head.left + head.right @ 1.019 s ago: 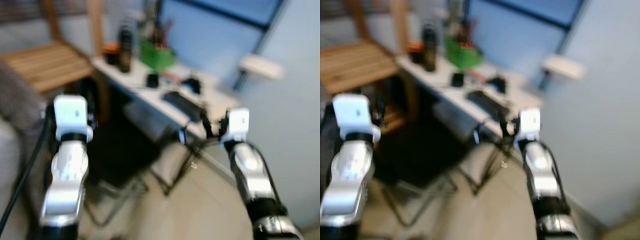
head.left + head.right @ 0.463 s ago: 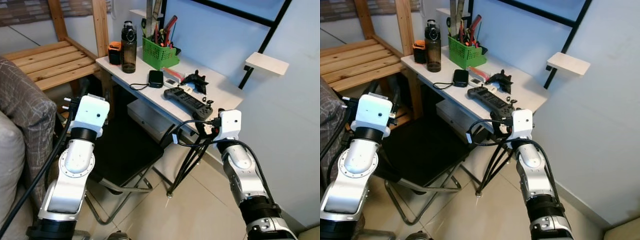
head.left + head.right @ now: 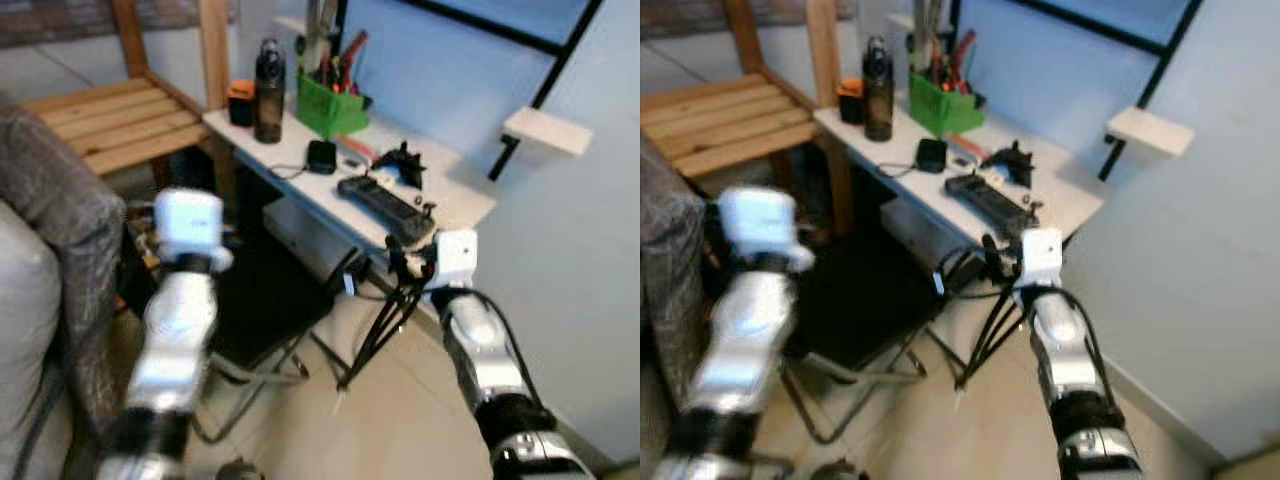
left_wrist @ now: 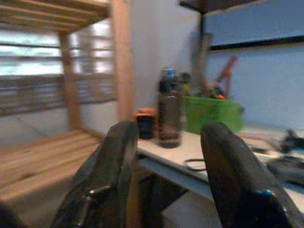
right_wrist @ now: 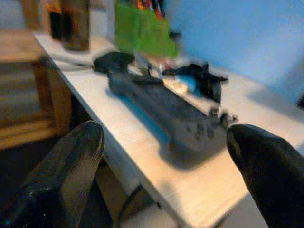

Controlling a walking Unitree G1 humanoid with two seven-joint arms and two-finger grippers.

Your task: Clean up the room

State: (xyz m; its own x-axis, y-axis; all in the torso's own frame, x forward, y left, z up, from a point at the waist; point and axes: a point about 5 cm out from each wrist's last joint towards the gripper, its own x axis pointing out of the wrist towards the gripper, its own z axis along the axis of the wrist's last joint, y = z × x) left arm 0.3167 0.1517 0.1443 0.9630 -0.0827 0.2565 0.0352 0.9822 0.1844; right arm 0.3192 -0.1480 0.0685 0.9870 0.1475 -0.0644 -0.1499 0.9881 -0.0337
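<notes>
Careful: your right gripper (image 5: pixel 164 166), fingers spread wide and holding nothing, hangs just off the edge of the white desk (image 3: pixel 455 195) facing the long black controller (image 3: pixel 385 207), so a hasty reach could knock it off.

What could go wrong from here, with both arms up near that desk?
1. The right pincer is open, close to the desk edge, level with the black controller; a careless approach could shove it into the small black gadget behind.
2. Loose cables hang under the desk near the right arm and might snag.
3. The left pincer is open, facing the dark bottle by the green bin; a bump may topple the bottle.
</notes>
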